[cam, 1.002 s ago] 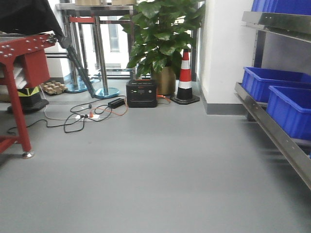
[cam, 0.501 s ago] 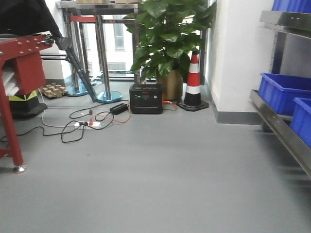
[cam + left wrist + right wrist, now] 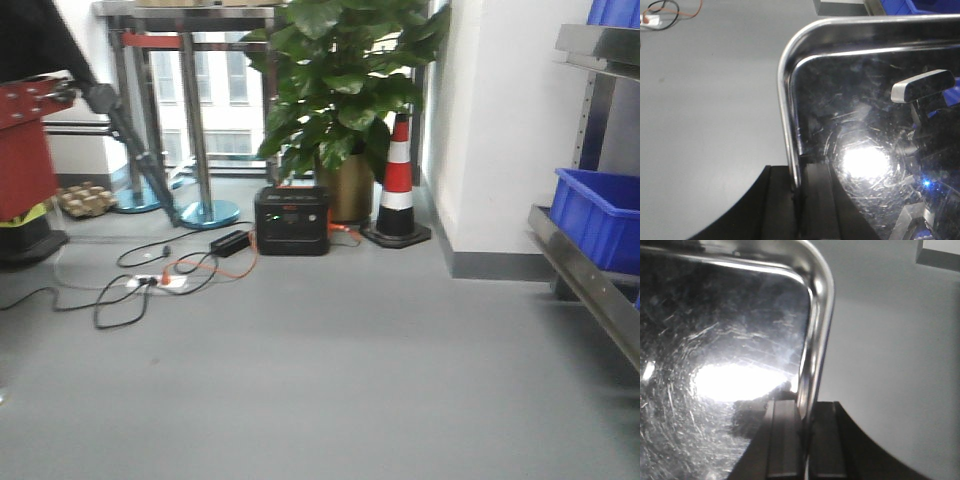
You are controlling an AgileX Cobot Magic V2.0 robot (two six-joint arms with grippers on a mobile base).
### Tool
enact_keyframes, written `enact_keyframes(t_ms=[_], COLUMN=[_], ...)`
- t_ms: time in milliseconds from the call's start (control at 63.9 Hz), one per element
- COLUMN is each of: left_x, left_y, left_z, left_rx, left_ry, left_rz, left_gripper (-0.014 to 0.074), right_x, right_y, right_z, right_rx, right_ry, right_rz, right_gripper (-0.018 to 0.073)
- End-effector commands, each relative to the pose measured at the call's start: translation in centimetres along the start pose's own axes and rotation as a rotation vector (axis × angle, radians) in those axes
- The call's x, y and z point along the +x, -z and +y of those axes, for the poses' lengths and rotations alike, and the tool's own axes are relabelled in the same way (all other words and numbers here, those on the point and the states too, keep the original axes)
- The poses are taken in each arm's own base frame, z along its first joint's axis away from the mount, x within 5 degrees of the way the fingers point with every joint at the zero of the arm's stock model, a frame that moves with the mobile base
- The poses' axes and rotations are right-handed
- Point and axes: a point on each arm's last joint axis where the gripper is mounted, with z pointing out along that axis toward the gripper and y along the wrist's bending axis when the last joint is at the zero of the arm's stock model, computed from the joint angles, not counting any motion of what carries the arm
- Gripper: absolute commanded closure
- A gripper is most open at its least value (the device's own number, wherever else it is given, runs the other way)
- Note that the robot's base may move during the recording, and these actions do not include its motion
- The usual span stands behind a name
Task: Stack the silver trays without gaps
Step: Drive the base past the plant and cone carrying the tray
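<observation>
Both arms hold one shallow silver tray (image 3: 850, 125) of scratched stainless steel with rounded corners, up in the air over the plain grey floor (image 3: 710, 100). The left claw (image 3: 799, 192) is pinching the tray's thin out-turned rim on its left side, with one dark finger outside the rim and one inside against the wall. The right claw (image 3: 804, 435) pinches the opposite rim the same way. The pan's bottom shows scuff marks and a bright glare of lamp light.

Out front, a dark blue plastic bin (image 3: 595, 225) sits on the lower level of a brushed-steel shelf rack (image 3: 585, 290) at the right. From here I cannot tell what is in it. Further back, a leafy green plant (image 3: 340, 90) stands in a brass-coloured pot (image 3: 352, 190). An orange-and-white traffic cone (image 3: 397, 180) stands just beside the pot, and a black box-shaped power unit (image 3: 291, 222) sits in front of it. Black and orange cables (image 3: 150, 285) trail across the floor to the left.
</observation>
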Motion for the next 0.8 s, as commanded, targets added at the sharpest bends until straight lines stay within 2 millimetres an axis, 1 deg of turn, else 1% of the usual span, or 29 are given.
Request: enact_keyframes(t_ms=[0, 360, 782], left_x=[-0.5, -0.5, -0.8], left_y=[0.6, 0.6, 0.7], left_z=[-0.2, -0.2, 0.4], left_rx=[0.017, 0.015, -0.051], left_ry=[-0.020, -0.021, -0.079], left_rz=[-0.053, -0.054, -0.080], left_gripper=[0.0613, 0.0613, 0.0613], right_x=[-0.4, -0.5, -1.7], right_y=[0.5, 0.5, 0.7], right_z=[-0.2, -0.2, 0.5], right_rx=[0.008, 0.003, -0.073], right_ry=[0.037, 0.037, 0.039], right_rz=[-0.045, -0.054, -0.185], right_gripper=[0.0629, 0.0629, 0.0629])
